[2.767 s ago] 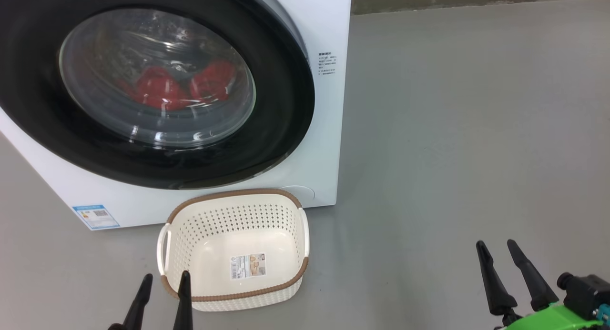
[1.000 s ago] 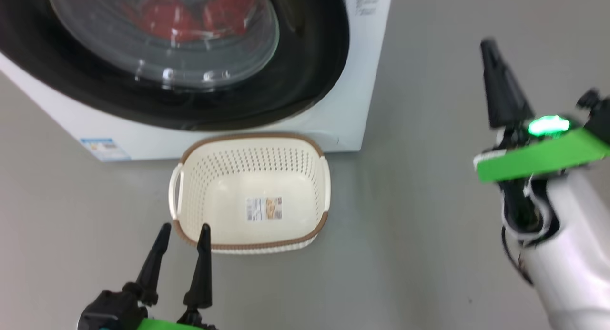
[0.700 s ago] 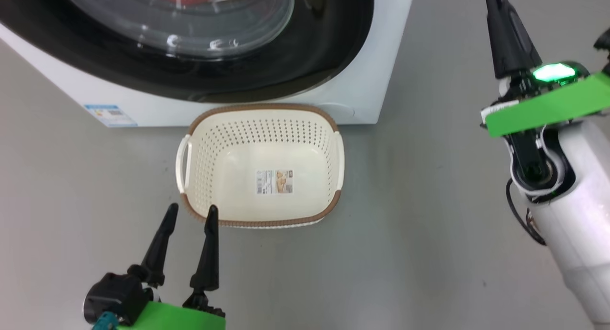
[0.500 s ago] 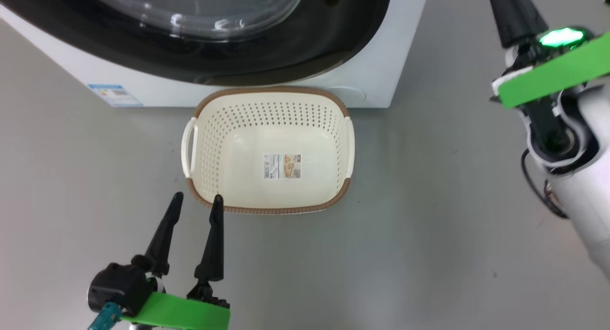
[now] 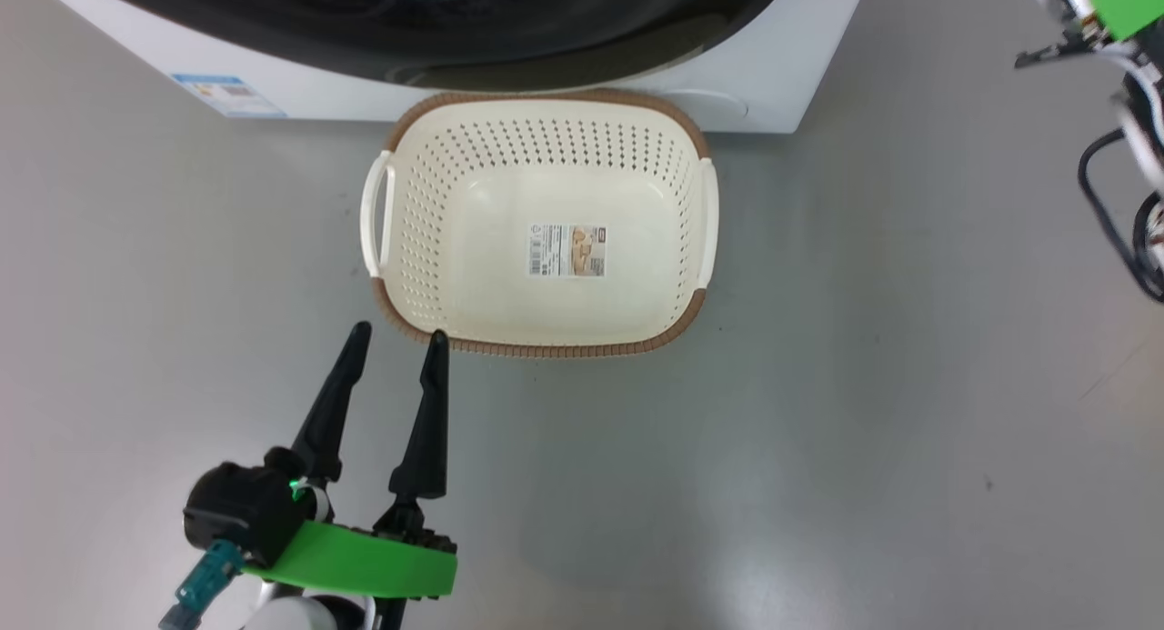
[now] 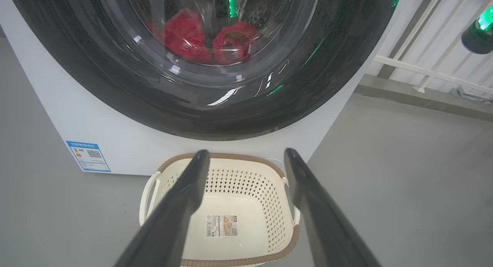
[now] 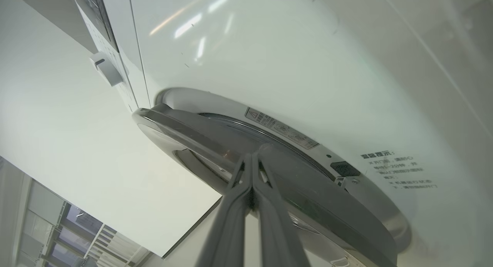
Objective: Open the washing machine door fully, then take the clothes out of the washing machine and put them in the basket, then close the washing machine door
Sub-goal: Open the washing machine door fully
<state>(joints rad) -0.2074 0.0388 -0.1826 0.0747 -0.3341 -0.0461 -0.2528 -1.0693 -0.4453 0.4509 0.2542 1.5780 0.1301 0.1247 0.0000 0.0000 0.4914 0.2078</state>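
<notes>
Right arm has risen to the head view's upper right edge since the earlier frames; the head camera itself has tilted lower.

At left, a blue sticker sits low on the washing machine front. The left end effector hangs above the floor with its fingers spread and nothing between them, tips just beside the near left corner of the basket. The basket stands on the floor with its far rim against the machine's base and a paper label on its bottom. The washing machine door is slightly open, and the clothes lie in the drum behind its glass. At right, the right end effector has its fingers pressed together, tips at the door's outer rim; contact cannot be confirmed.
</notes>
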